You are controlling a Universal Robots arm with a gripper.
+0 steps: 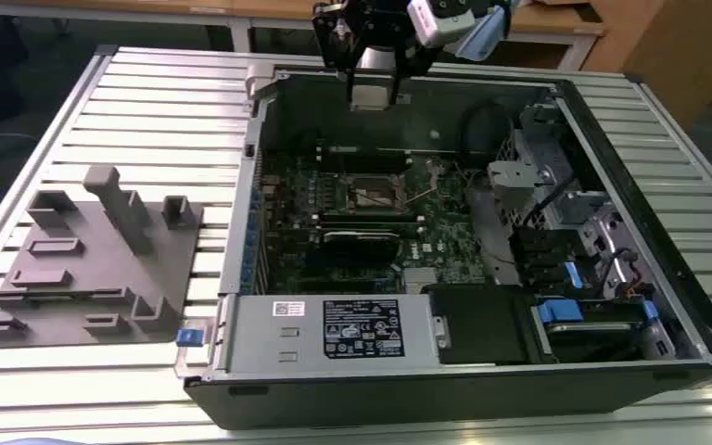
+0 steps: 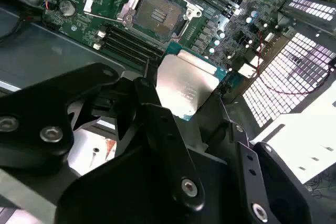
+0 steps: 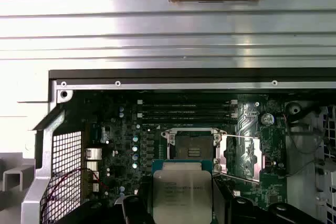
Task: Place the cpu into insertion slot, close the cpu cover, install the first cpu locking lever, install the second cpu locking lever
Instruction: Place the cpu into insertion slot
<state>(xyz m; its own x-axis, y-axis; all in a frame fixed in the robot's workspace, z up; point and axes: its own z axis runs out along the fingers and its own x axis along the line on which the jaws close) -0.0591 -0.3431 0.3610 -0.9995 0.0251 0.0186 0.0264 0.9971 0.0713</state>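
My pincer [image 1: 375, 95] is clamped on the cpu [image 2: 186, 85] by its edges, holding it high over the open computer case [image 1: 238, 269], near the wall by the counter's [image 1: 158, 102] far edge in the exterior view. The insertion slot [image 3: 190, 145] lies bare below, the cpu cover [image 3: 239, 156] swung open beside it, so I judge seating, closing and both levers are all left. Memory slots [image 3: 184, 109] crowd the slot; the grey fixture tray [image 1: 96, 269] sits well apart.

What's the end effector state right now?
End effector: closed on the flat square silver-grey cpu, which is not yet in the dark-centred square insertion slot.
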